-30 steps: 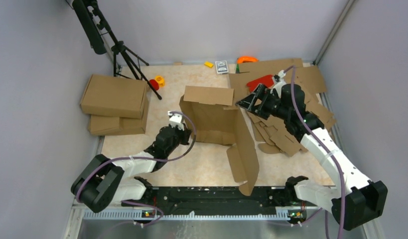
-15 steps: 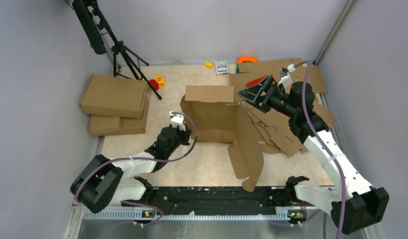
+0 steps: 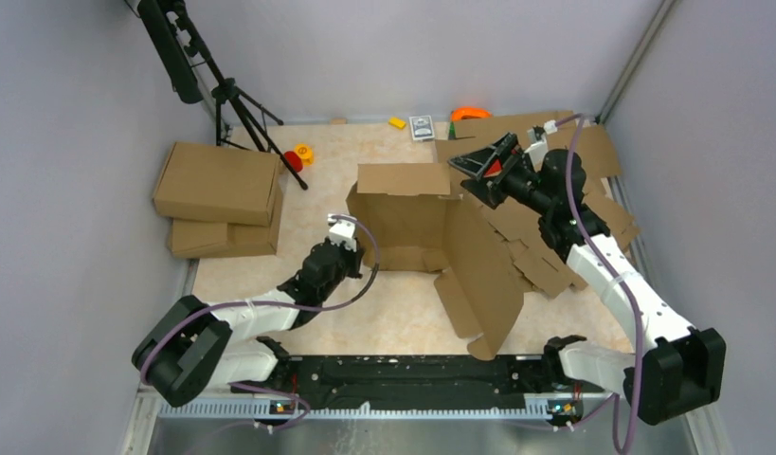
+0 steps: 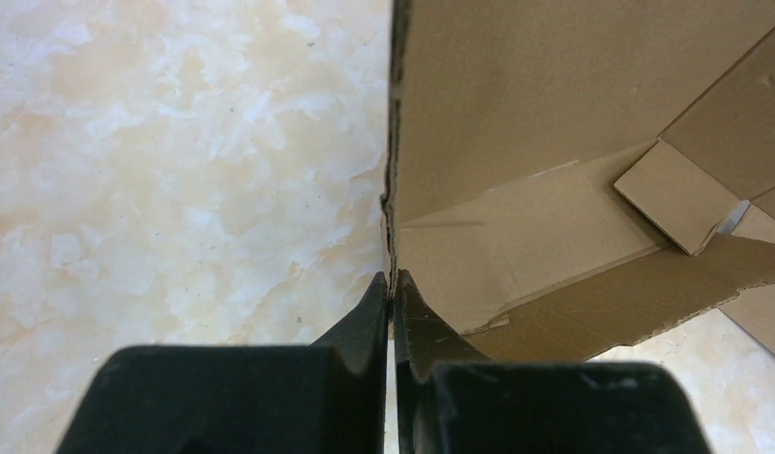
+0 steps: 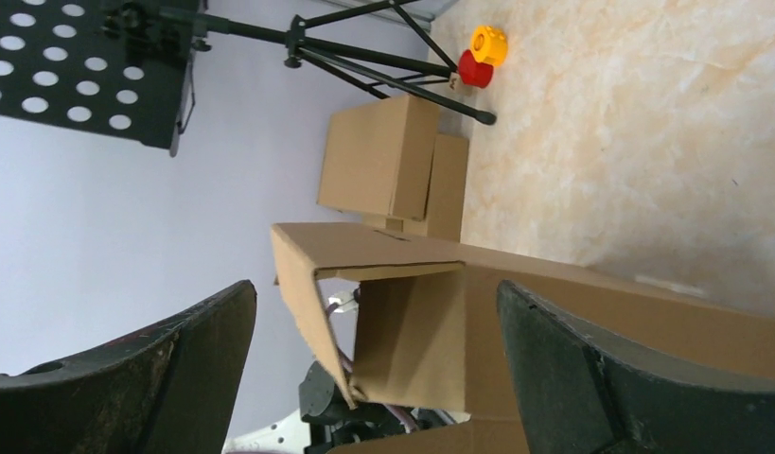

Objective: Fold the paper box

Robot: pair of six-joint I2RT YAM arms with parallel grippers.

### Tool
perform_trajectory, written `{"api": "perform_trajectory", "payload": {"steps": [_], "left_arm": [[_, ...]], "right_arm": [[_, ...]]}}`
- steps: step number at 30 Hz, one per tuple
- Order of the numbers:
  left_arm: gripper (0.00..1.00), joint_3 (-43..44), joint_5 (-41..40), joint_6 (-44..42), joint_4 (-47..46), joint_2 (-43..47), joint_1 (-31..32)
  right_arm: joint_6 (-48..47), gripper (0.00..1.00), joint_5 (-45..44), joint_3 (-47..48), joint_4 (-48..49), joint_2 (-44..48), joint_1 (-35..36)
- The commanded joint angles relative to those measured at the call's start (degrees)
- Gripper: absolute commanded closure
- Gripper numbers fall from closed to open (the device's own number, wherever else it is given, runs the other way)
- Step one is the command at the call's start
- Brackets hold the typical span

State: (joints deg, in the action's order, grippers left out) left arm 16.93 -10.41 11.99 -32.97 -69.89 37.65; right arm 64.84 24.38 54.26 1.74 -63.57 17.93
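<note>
Mid-fold. Left pincer [image 4: 393,288] pinches paper box [image 3: 407,223] wall edge; right pincer [image 3: 480,161] agape, empty, beside top flap. Next, likely: push flap inward.

The paper box [image 3: 417,223] is plain brown corrugated cardboard, matt and unprinted. Its cut edge shows a rough, fluted core in the left wrist view. The table [image 3: 403,313] has a smooth, cream, marble-patterned top with a slight sheen. The left gripper [image 4: 393,284] and right gripper [image 5: 374,303] have black matt fingers, seemingly plastic and faintly grainy. The stacked boxes [image 3: 218,185] and loose sheets [image 3: 545,256] are the same matt brown card.
</note>
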Motion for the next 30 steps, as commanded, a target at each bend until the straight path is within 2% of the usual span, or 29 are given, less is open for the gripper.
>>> {"api": "perform_trajectory", "payload": {"steps": [1, 11, 16, 19, 22, 25, 30], "left_arm": [[1.00, 1.88, -2.57, -1.55, -0.03, -0.22, 1.39], [1.00, 2.58, -4.27, -2.85, 0.80, -0.49, 3.04], [0.98, 2.58, -3.93, -2.26, 0.89, -0.28, 3.04], [0.95, 2.47, -3.79, -1.83, 1.19, 0.16, 3.05], [0.89, 2.24, -3.95, -1.49, 1.51, 1.23, 3.04], [0.76, 2.36, -4.55, -0.93, 2.45, 2.67, 3.05], [0.61, 2.32, -7.38, -1.65, 2.94, 4.86, 2.97]], "right_arm": [[0.02, 0.05, 0.48, 1.23, 0.79, -1.70, 0.55], [-8.15, 0.04, 1.44, 1.95, -5.71, -2.18, 1.14], [-9.35, 0.14, 2.45, 1.84, -6.03, -1.95, 1.09], [-10.51, 0.15, 2.34, 1.99, -7.04, -1.83, 1.12], [-10.90, 0.16, 2.34, 1.99, -7.14, -1.78, 1.06], [-11.40, 0.17, 2.23, 2.52, -7.39, -1.83, 1.08], [-12.67, 0.17, 1.51, 3.67, -8.58, -1.79, 1.14]]}}
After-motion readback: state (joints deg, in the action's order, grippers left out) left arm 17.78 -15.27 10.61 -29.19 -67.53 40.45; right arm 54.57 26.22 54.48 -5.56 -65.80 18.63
